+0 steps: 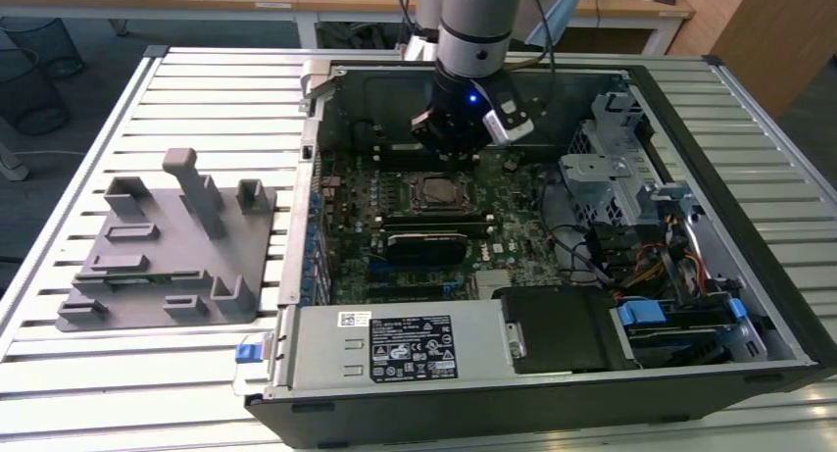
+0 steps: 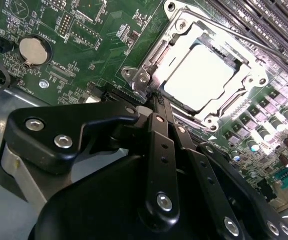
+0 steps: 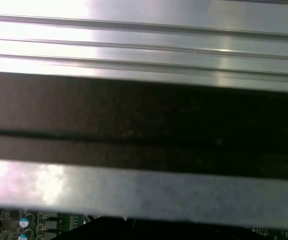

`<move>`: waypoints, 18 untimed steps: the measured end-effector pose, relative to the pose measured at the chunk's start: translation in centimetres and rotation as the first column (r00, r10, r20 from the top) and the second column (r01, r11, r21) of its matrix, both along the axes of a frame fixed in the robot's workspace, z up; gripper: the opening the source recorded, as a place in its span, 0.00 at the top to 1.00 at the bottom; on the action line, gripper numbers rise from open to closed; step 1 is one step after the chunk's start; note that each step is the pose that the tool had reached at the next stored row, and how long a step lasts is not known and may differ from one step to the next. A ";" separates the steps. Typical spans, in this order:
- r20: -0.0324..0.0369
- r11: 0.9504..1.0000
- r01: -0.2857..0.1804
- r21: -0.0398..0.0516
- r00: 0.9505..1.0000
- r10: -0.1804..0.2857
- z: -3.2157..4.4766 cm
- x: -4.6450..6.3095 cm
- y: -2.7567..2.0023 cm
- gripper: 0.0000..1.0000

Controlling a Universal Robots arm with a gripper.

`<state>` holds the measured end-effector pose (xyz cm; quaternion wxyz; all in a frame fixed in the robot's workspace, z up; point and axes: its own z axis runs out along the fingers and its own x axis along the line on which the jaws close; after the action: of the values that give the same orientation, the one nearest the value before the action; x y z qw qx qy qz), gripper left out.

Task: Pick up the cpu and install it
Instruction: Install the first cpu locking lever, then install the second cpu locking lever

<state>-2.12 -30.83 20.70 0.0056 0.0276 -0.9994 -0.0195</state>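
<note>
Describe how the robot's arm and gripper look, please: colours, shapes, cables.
The arm is a silver-grey cylinder with a small blue light and a dark cable beside it. The gripper is glossy black, made of linked bars joined by silver screws, on a black base.

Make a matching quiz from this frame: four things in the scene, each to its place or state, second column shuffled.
Things:
1. cpu
2. gripper
3. grey holder tray
4. coin cell battery

Places or states:
A. on the slatted table, outside the case, at the exterior view's left
B. round and silver, sitting on the green motherboard
C. lying in the metal-framed socket
D. above the motherboard inside the open computer case, near the socket

Pairs: 1-C, 2-D, 3-A, 4-B
</note>
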 end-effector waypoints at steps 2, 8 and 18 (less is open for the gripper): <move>0.000 1.000 0.000 0.000 1.000 0.000 -0.01 0.1 -0.04 0.89; 0.000 1.000 0.000 0.000 1.000 0.000 -0.01 0.1 -0.20 0.89; 0.000 1.000 0.000 0.000 1.000 0.000 -0.01 0.3 -1.09 0.89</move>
<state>-1.85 -31.92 20.69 0.0056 0.0276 -0.9994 -0.0195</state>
